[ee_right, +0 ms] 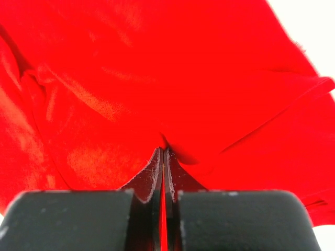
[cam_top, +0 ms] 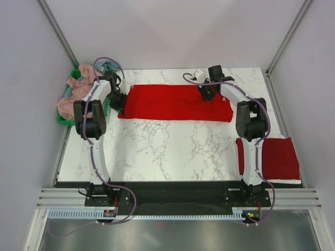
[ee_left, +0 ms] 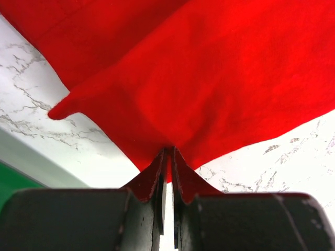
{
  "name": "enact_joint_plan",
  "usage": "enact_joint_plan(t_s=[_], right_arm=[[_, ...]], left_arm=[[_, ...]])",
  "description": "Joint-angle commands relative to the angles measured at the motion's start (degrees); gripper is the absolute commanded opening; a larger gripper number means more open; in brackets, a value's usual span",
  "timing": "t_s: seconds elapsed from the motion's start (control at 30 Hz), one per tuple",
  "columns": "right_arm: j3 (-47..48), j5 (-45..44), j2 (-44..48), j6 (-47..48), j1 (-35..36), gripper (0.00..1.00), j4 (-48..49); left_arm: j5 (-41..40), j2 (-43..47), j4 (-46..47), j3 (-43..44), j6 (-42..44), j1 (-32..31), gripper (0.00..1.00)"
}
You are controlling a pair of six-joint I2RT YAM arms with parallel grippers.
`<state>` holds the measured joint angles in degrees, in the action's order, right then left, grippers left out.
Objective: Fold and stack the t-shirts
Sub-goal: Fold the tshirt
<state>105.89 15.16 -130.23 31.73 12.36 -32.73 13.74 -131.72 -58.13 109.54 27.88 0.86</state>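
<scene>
A red t-shirt (cam_top: 175,103) lies as a long folded band across the far half of the marble table. My left gripper (cam_top: 117,100) is shut on its left edge; the left wrist view shows the red cloth (ee_left: 209,78) pinched between the fingertips (ee_left: 171,152). My right gripper (cam_top: 206,94) is shut on the shirt near its right end; red fabric (ee_right: 131,78) fills the right wrist view and runs between the fingertips (ee_right: 164,152). A folded red t-shirt (cam_top: 277,158) lies at the table's near right. Pink t-shirts (cam_top: 73,97) sit in the bin at the left.
A green plastic bin (cam_top: 64,120) stands at the table's left edge, with grey-blue cloth (cam_top: 107,67) at its far end. White walls and metal frame posts close in the table on three sides. The arm bases sit on a black rail at the near edge.
</scene>
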Motion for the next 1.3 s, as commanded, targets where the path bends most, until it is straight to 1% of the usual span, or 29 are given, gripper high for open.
enact_joint_plan(t_s=[0.0,0.07,0.1,0.2,0.23,0.27,0.3,0.33,0.37,0.43,0.47,0.5,0.53,0.63,0.67,0.7,0.8,0.9,0.93,0.97,1.0,1.27], right_arm=[[5.5,2.2,2.3,-0.2,0.9,0.03,4.2],[11.2,2.1,-0.8,-1.0,1.8,0.02,4.1],[15.0,2.2,-1.9,-1.3,2.1,0.04,4.0],[21.2,0.6,-6.2,-1.7,4.0,0.08,4.1],[21.9,-1.2,-6.3,-2.0,4.3,0.23,4.9],[22.3,-2.2,-6.1,-2.7,4.7,0.34,5.5],[21.6,-3.5,-5.0,-3.2,4.9,0.41,6.3],[21.1,-4.7,-4.2,-3.6,5.0,0.45,6.6],[20.3,-5.7,-3.2,-3.9,5.0,0.45,6.9],[16.7,-7.2,0.6,-4.2,5.0,0.46,7.2],[15.2,-7.7,2.0,-4.3,5.0,0.46,7.2],[11.8,-7.8,4.9,-4.4,4.9,0.47,7.1],[10.1,-7.9,6.5,-4.4,4.9,0.47,7.2],[3.6,-7.6,12.3,-4.9,4.9,0.46,7.1],[2.1,-7.5,13.6,-5.0,4.9,0.47,6.8],[-0.5,-7.6,16.1,-5.0,5.0,0.47,6.7],[-4.9,-7.8,20.6,-3.8,4.9,0.47,5.5],[-8.2,-8.3,23.7,-2.6,5.0,0.47,4.3],[-9.0,-8.3,24.3,-2.5,4.9,0.47,4.3],[-9.6,-8.3,25.0,-2.5,5.0,0.47,3.8],[-10.7,-8.3,26.2,-2.5,5.0,0.47,3.8],[-14.6,-9.0,29.6,-1.8,4.8,0.47,3.3]], left_arm=[[-0.3,2.5,0.2,-1.3,-1.2,-0.2,0.12],[-0.4,3.5,0.3,-1.7,-1.1,-0.2,0.13],[-0.4,3.8,0.2,-2.1,-1.0,-0.2,0.13],[-0.6,5.5,0.3,-2.6,-0.5,-0.2,0.14],[-0.6,6.6,0.2,-2.6,-0.5,-0.2,0.15],[-0.6,7.2,0.2,-2.5,-0.2,-0.2,0.17],[-0.6,7.9,0.2,-2.5,0.3,-0.2,0.23],[-0.2,8.5,0.1,-2.2,0.8,-0.2,0.27],[0.1,9.9,0.1,-1.9,1.3,-0.2,0.30],[2.5,11.7,-0.2,-1.8,4.1,-0.2,0.41],[3.0,14.1,-0.2,-2.3,5.3,-0.2,0.50],[3.2,14.9,-0.1,-2.5,7.9,-0.2,0.55],[3.3,16.0,-0.3,-2.8,9.3,-1.8,0.56],[3.4,19.4,-0.7,-5.8,15.5,-2.8,0.56],[3.3,20.2,-0.8,-8.6,17.5,-3.1,0.56],[3.1,21.5,-0.8,-10.2,21.8,-3.4,0.56],[1.1,21.4,-0.5,-14.7,27.4,-4.4,0.57],[0.5,19.8,0.6,-15.9,29.2,-4.6,0.59],[-0.7,19.0,1.4,-16.1,29.2,-4.8,0.62],[-1.6,18.5,2.7,-16.2,29.0,-4.8,0.79],[-2.5,17.9,4.6,-16.1,28.6,-4.8,0.99],[-5.7,13.4,6.4,-13.9,28.9,-5.1,0.99]])
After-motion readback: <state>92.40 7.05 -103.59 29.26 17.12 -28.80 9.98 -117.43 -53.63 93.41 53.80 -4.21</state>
